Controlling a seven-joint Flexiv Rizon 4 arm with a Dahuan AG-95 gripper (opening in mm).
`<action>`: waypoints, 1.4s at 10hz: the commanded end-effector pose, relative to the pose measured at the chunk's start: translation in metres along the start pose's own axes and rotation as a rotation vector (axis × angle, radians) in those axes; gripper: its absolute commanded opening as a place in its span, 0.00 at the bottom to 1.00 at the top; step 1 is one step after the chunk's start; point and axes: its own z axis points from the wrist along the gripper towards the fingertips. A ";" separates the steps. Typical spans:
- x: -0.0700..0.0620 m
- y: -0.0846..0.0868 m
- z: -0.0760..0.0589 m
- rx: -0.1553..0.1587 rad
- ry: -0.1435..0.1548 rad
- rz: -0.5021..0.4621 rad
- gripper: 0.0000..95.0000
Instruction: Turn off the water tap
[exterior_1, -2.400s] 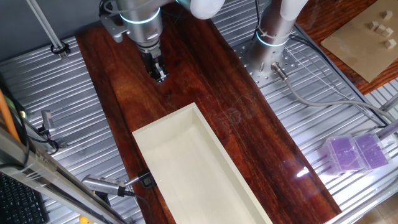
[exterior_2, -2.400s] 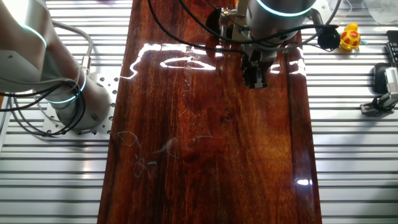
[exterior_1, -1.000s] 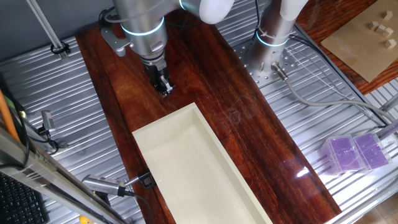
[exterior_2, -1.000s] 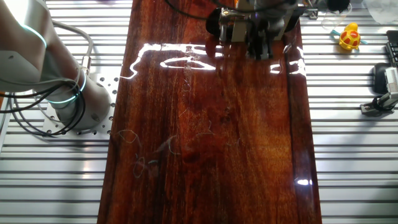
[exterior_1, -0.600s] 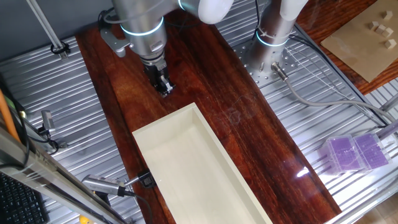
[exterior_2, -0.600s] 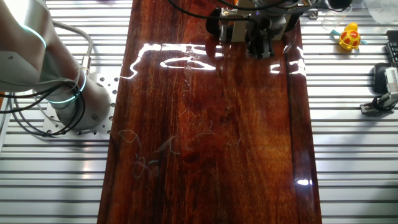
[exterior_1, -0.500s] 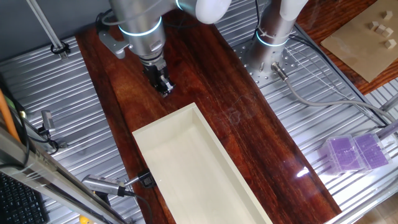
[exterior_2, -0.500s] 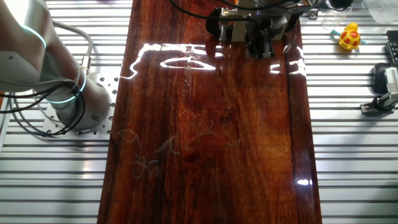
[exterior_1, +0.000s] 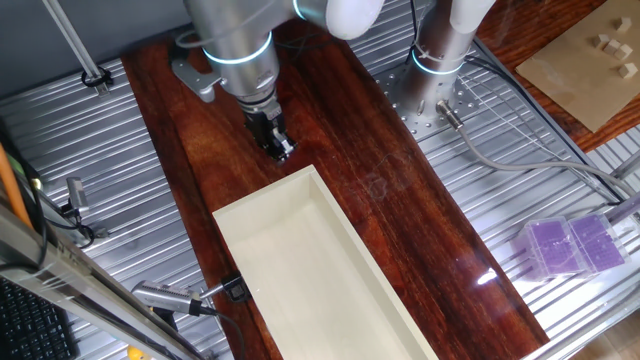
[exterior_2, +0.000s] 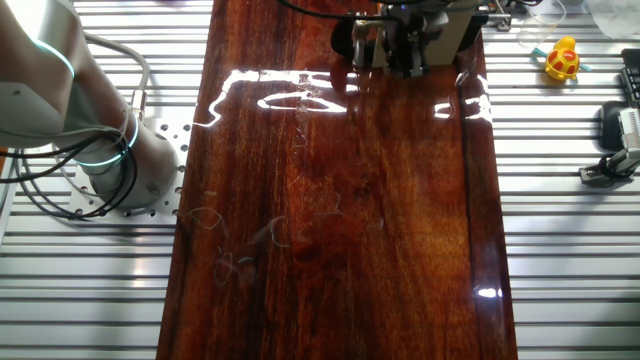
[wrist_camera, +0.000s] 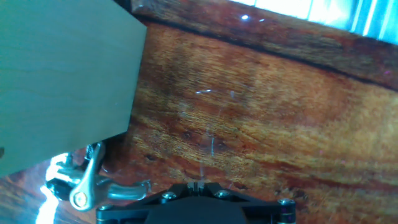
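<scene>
The water tap (exterior_1: 165, 298) is a small chrome fitting on the wooden board, beside the far end of a cream box (exterior_1: 262, 197). My gripper (exterior_1: 280, 150) hangs over the board just beyond the box's far end, close to the tap. Its fingers are together and hold nothing. It shows at the far edge in the other fixed view (exterior_2: 404, 52). In the hand view the fingertips (wrist_camera: 199, 185) point at bare wood, with the box's corner (wrist_camera: 62, 74) at upper left. The tap lies at lower left.
A second arm's base (exterior_2: 110, 150) stands on the grooved metal beside the board. A purple plastic case (exterior_1: 570, 245) lies at the right. A yellow toy (exterior_2: 563, 60) and a dark device (exterior_2: 620, 140) lie off the board's edge.
My gripper has moved along the board towards the far end of the cream box and stays shut. The tap and the box have not moved.
</scene>
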 end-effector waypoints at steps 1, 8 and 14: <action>0.001 0.003 -0.001 0.017 -0.009 0.015 0.00; 0.002 0.015 -0.004 -0.047 -0.018 0.033 0.40; -0.005 0.030 -0.008 -0.046 -0.021 0.068 0.40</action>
